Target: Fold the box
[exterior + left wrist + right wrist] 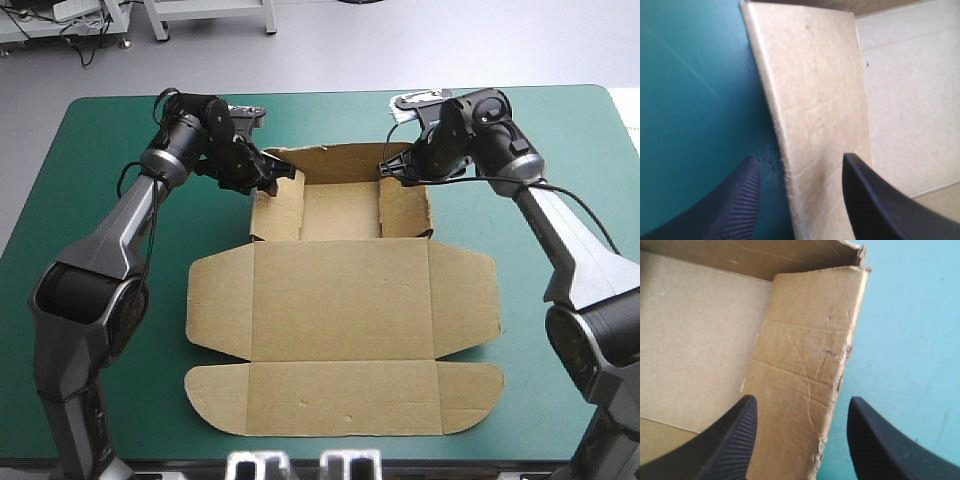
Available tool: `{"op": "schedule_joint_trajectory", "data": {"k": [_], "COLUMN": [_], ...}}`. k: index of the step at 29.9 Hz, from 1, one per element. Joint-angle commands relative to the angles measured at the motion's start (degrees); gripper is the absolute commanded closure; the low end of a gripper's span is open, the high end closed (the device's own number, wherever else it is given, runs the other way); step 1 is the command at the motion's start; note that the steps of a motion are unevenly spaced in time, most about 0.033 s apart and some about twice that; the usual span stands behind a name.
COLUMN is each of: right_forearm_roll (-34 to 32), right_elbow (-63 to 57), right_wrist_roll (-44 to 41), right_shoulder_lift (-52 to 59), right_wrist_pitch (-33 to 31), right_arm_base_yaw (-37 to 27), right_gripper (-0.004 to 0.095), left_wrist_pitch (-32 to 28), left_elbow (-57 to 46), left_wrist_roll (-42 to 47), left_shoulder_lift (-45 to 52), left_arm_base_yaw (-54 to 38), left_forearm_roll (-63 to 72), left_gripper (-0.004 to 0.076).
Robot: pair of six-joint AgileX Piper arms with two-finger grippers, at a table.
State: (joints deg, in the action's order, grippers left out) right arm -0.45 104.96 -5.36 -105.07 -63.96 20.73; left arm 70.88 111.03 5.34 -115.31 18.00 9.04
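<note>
Astride wall edges of the box point(340, 290), grippers point(800, 158) point(801, 398) gape.

Brightly and evenly lit from overhead, with only thin, soft shadows under the edges of the box point(340, 330) at lower centre, dimmer inside its raised walls.

Silver-grey arms point(120, 235), black wrists point(203, 125), ribbed black fin-shaped fingers point(730, 210)

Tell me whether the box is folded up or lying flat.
Partly folded: the box has its far walls raised into a tray; the lid lies flat on the table.
</note>
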Motion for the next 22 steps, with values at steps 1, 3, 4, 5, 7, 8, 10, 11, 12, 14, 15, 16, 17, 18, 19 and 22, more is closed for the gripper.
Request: {"op": "schedule_joint_trajectory", "data": {"k": [1,3,4,5,7,8,10,11,12,14,15,16,17,18,19,22], "right_forearm_roll": [-0.5,-0.9,-0.9,-1.0,-1.0,-1.0,-0.9,-0.9,-1.1,-0.2,0.5,0.5,0.1,0.0,-0.4,-1.4], "right_elbow": [1.9,2.3,2.9,3.7,5.9,7.0,10.6,12.2,13.9,16.4,17.1,17.7,17.8,17.8,17.7,17.6], "right_wrist_roll": [0.2,0.2,0.2,0.3,0.8,0.8,1.4,1.8,2.2,2.3,2.1,2.0,1.9,1.9,1.9,1.9], "right_shoulder_lift": [2.8,2.8,2.8,2.8,2.8,2.8,2.8,2.8,2.9,4.2,4.8,5.4,6.4,7.0,7.4,7.8], "right_wrist_pitch": [1.1,0.6,0.3,-0.3,-2.0,-2.9,-6.0,-7.3,-8.0,-8.0,-8.0,-8.0,-8.0,-8.0,-8.0,-8.0], "right_arm_base_yaw": [0.1,0.1,0.1,0.1,0.1,0.1,0.1,0.1,0.1,0.1,0.1,0.1,0.1,0.1,0.1,0.1], "right_gripper": [0.0399,0.04,0.0399,0.0399,0.0399,0.0399,0.0399,0.0399,0.0399,0.0401,0.04,0.0401,0.0401,0.0401,0.0401,0.0401], "left_wrist_pitch": [3.3,3.3,3.3,3.3,3.3,3.3,3.3,3.3,3.3,3.3,3.3,3.3,3.3,3.3,3.3,3.3], "left_elbow": [1.7,1.7,1.7,1.7,2.3,2.6,3.2,3.4,3.7,3.9,3.9,3.9,3.9,3.9,3.9,3.5], "left_wrist_roll": [0.2,0.2,0.2,0.2,0.6,0.6,0.6,0.6,0.6,0.4,0.1,-0.5,-1.5,-2.1,-3.4,-8.3], "left_shoulder_lift": [3.9,4.4,5.0,5.7,7.4,8.3,10.9,12.1,13.8,17.6,19.2,21.3,23.7,25.4,27.3,32.4], "left_arm_base_yaw": [-0.1,-0.4,-0.5,-1.0,-2.1,-2.7,-4.1,-4.6,-5.1,-5.6,-5.6,-5.6,-5.6,-5.6,-5.6,-5.5], "left_forearm_roll": [0.8,0.8,0.8,1.1,3.8,5.3,8.4,9.3,10.1,10.2,9.9,9.8,9.8,9.7,9.7,9.7], "left_gripper": [0.0356,0.0356,0.0356,0.0358,0.0358,0.0358,0.0358,0.0358,0.0358,0.037,0.0387,0.0418,0.0457,0.0493,0.0541,0.0696]}}
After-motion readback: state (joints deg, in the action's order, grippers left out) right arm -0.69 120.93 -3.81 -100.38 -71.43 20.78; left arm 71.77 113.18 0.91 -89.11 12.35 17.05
